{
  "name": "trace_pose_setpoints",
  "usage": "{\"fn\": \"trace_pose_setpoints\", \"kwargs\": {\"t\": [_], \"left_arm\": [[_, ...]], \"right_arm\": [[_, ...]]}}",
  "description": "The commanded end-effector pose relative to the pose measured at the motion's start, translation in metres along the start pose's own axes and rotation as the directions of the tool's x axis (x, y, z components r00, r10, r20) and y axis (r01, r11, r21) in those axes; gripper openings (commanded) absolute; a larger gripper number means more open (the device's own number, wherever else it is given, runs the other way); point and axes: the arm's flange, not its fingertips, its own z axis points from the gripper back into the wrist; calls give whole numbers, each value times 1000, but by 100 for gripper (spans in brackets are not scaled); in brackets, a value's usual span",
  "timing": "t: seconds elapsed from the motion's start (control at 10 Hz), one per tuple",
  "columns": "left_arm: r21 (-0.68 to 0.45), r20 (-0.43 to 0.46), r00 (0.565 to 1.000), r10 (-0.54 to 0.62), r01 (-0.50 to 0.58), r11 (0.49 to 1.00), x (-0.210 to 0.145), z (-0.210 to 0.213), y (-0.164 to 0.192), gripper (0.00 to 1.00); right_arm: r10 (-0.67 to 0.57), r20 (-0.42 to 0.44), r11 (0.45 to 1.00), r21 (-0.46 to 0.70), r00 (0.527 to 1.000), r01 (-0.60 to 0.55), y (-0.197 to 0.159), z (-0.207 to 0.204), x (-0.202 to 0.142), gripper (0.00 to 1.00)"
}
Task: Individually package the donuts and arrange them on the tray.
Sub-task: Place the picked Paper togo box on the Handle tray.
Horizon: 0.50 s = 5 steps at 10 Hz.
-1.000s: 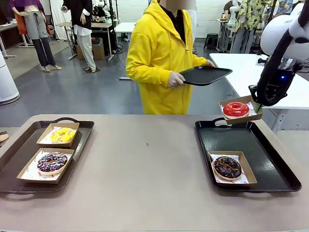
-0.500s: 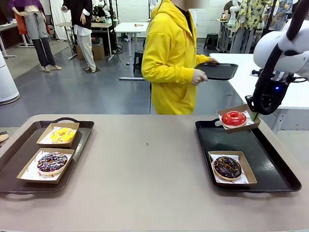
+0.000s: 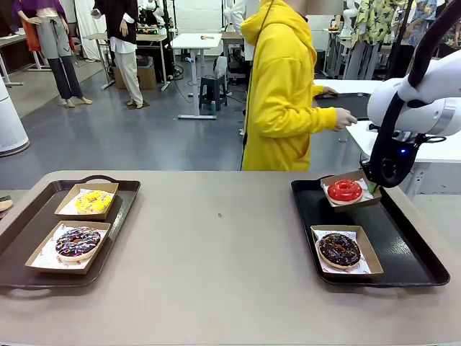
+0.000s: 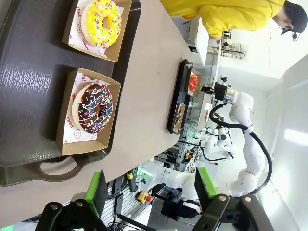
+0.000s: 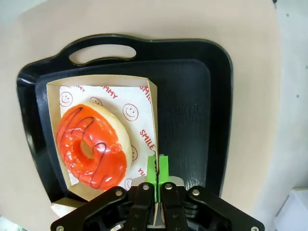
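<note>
My right gripper (image 3: 373, 186) is shut on the right rim of a brown cardboard box (image 3: 348, 194) that holds the red-glazed donut (image 3: 345, 190). The box sits slightly tilted at the far end of the black tray (image 3: 403, 238); whether it touches the tray I cannot tell. In the right wrist view the green pads (image 5: 162, 169) pinch the box wall (image 5: 152, 120) beside the red donut (image 5: 91, 147). A dark chocolate donut (image 3: 339, 249) lies boxed nearer on that tray. My left gripper (image 4: 151, 190) hangs open off to the side of the sprinkled donut (image 4: 95, 108) and the yellow donut (image 4: 102, 22).
A brown tray (image 3: 29, 234) at the left carries the boxed yellow donut (image 3: 94, 201) and sprinkled donut (image 3: 78, 241). A person in a yellow hoodie (image 3: 284, 94) stands across the table, hand on a spare black tray (image 3: 353, 104) on a side table. Bare tabletop (image 3: 216, 245) lies between the trays.
My right gripper has come down and slightly left with the boxed red donut, to the black tray's far end. The person turned right and carried the spare tray to the side table.
</note>
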Motion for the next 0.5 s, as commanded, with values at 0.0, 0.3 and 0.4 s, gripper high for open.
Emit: {"fn": "trace_pose_setpoints", "kwargs": {"t": [0.0, 0.3, 0.4], "left_arm": [[-8, 2, 1000, -4, 4, 1000, -1, 2, 0, 95], [-8, 2, 1000, -4, 4, 1000, -1, 2, 0, 95], [-8, 2, 1000, -4, 4, 1000, -1, 2, 0, 95]], "right_arm": [[29, -8, 999, 45, 1000, -29, -2, -16, 5, 1], [35, -21, 998, 53, 999, -34, -1, -25, 6, 1], [36, -12, 998, 56, 999, -35, 1, -21, 4, 55]]}}
